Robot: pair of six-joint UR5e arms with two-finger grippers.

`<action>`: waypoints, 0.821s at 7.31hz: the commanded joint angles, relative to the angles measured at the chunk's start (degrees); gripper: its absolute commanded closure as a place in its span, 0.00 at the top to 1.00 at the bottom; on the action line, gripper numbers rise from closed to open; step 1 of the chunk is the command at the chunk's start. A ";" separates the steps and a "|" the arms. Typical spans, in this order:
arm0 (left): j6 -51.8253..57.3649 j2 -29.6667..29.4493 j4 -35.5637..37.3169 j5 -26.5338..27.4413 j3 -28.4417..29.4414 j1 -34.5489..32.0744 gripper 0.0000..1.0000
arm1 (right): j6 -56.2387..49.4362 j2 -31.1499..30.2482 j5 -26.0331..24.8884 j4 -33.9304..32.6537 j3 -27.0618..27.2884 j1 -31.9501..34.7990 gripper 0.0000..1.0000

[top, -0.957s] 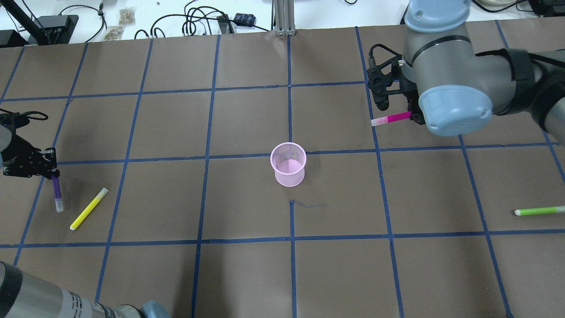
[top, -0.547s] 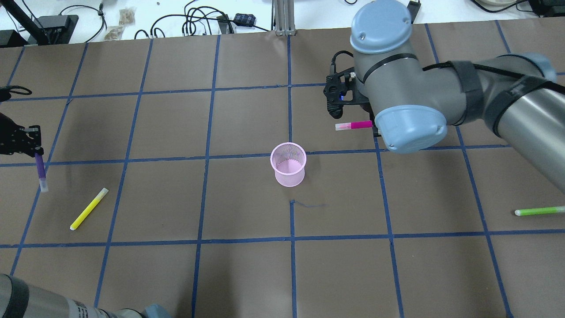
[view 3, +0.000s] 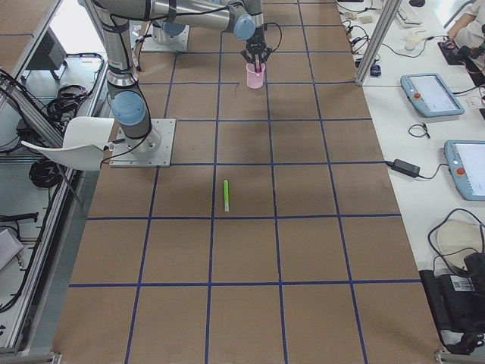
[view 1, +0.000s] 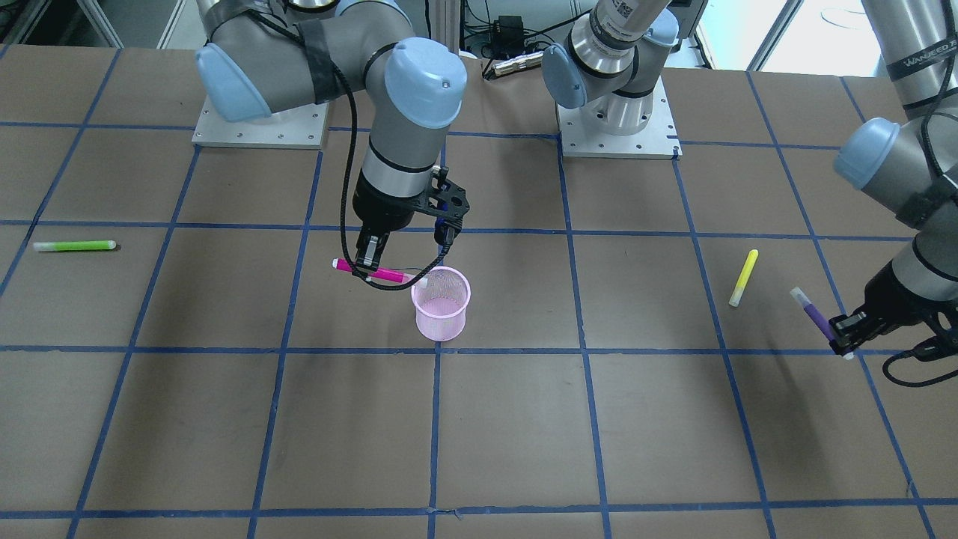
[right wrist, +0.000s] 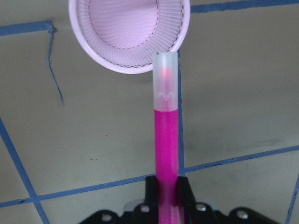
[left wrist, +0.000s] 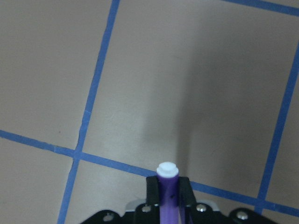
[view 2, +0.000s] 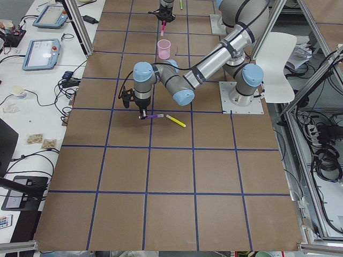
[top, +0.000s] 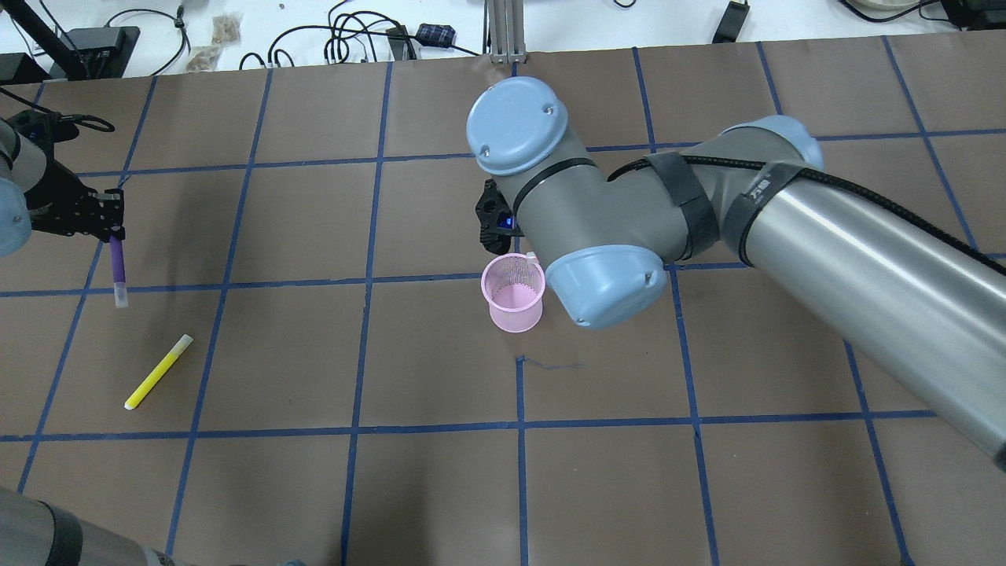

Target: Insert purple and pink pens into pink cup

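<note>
Frame centre: a slim, rigid pink plastic pen, judged light and slippery, is clamped near its tail by the right gripper, its cap beside the rim of a pink mesh cup. Right edge: a purple plastic pen is pinched near its end by the left gripper.

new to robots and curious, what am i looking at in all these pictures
Two robot arms stand at a brown table taped into squares, each ending in a two-finger gripper. Two cameras look down from above, two look along the table from its ends, one rides on each wrist. The right gripper holds a pink pen level, its capped tip at the cup's rim, not inside. The left gripper holds a purple pen far to the side. A yellow pen and a green pen lie loose on the table.
</note>
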 commanded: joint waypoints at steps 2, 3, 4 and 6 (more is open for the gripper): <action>0.01 -0.33 0.32 -0.33 -0.08 -0.13 0.00 | 6.38 3.29 -6.60 2.95 -2.26 4.54 0.00; 0.01 -0.33 0.32 -0.24 -0.17 -0.13 0.00 | 8.22 5.31 -8.35 3.65 -3.31 5.59 0.00; -0.08 -0.33 0.41 -0.24 -0.17 -0.13 0.00 | 8.76 7.42 -8.80 3.83 -4.98 6.65 0.00; 0.01 -0.24 0.50 -0.15 -0.08 -0.13 0.00 | 9.03 9.98 -8.89 3.83 -6.57 7.10 0.00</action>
